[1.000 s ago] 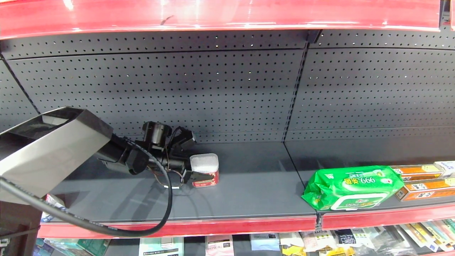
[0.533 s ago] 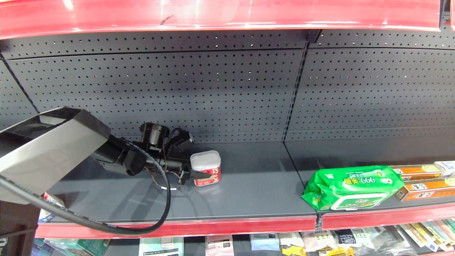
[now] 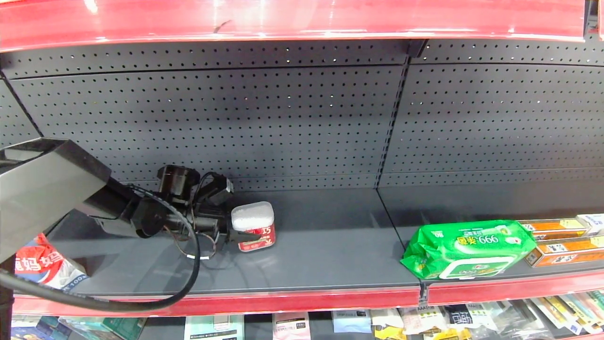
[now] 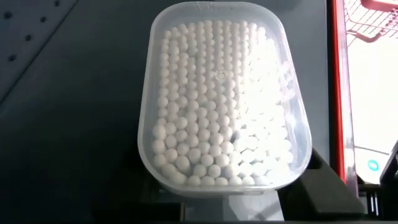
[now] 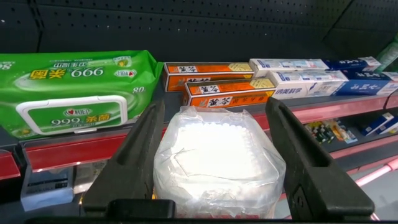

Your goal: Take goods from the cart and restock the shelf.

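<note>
A tub of cotton swabs (image 3: pixel 253 225), with a clear lid and a red label, is slightly tilted at the left of the grey shelf (image 3: pixel 330 255). My left gripper (image 3: pixel 247 231) is shut on its sides. Whether its base touches the shelf I cannot tell. In the left wrist view the tub (image 4: pixel 227 99) shows its lid packed with white swab heads, and the left gripper (image 4: pixel 236 199) clasps its near end. My right gripper (image 5: pixel 216 115) is shut on a white plastic-wrapped pack (image 5: pixel 217 165), in front of the shelf's right part.
A green pack of wipes (image 3: pixel 467 248) lies at the shelf's front right, with orange boxes (image 3: pixel 561 250) beside it. White and blue boxes (image 5: pixel 311 78) sit further along. A red and white bag (image 3: pixel 42 267) lies at the far left. Packets (image 3: pixel 424 321) fill the shelf below.
My left arm has moved left along the shelf, taking the swab tub with it. The red and white bag has come into sight at the left.
</note>
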